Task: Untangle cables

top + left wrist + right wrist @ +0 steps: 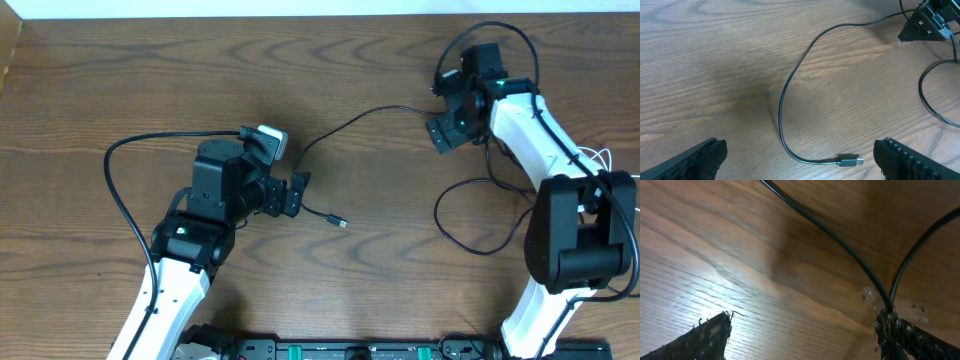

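Observation:
A thin black cable (362, 115) curves across the table from its USB plug (340, 222) up to my right gripper (447, 128). A further thin loop (450, 232) lies near the right arm. In the left wrist view the cable (781, 100) bends down to the plug (850, 161), which lies flat between my left gripper's (800, 162) wide open fingers, untouched. My right gripper (802, 335) is open just above the wood. Two black strands (840, 242) meet at its right fingertip (900, 335); nothing lies between the fingers. A bit of white cable (603, 155) shows at the right edge.
The left arm's thick black cable (115, 185) arcs out to the left. The right arm's own cable (495, 30) loops at the top. The right arm's base (580, 235) stands at the right, and a black rail (340, 350) runs along the front edge.

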